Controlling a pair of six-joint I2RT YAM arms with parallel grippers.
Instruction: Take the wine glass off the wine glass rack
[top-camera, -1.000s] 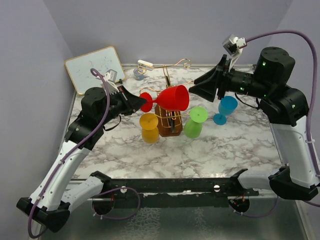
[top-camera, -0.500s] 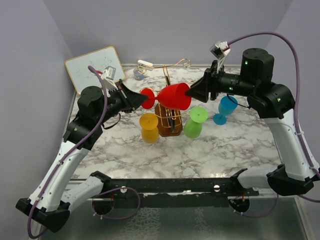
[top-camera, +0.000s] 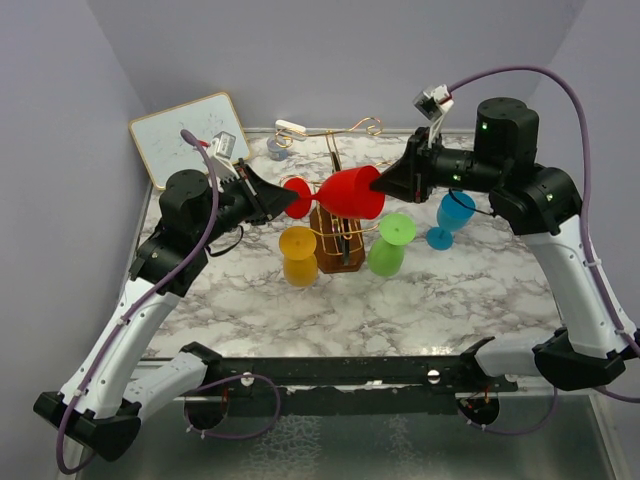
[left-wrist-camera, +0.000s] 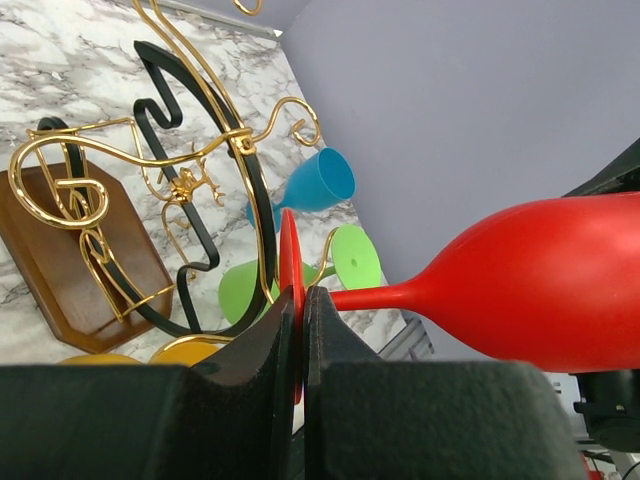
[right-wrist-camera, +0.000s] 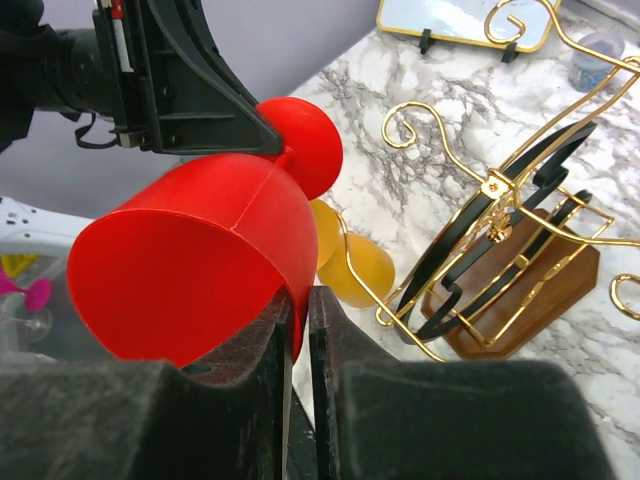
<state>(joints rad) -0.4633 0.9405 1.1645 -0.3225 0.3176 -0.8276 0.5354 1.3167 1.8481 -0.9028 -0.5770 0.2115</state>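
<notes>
A red wine glass (top-camera: 350, 193) lies level in the air above the wine glass rack (top-camera: 338, 246), a gold wire stand on a brown wooden base. My left gripper (top-camera: 290, 200) is shut on the glass's round foot (left-wrist-camera: 289, 262). My right gripper (top-camera: 378, 183) is shut on the rim of its bowl (right-wrist-camera: 190, 260), one finger inside and one outside. In the left wrist view the foot stands close beside a gold wire of the rack (left-wrist-camera: 150, 170); I cannot tell whether they touch. The right wrist view shows the rack (right-wrist-camera: 500, 230) below and behind the glass.
A yellow glass (top-camera: 298, 256) and a green glass (top-camera: 390, 245) sit by the rack's base, and a blue glass (top-camera: 452, 216) stands to its right. A whiteboard (top-camera: 190, 135) leans at the back left, with a small jar (top-camera: 278, 150) near it.
My right gripper moved left to the red glass's bowl and closed on its rim. The left gripper kept its hold on the foot.
</notes>
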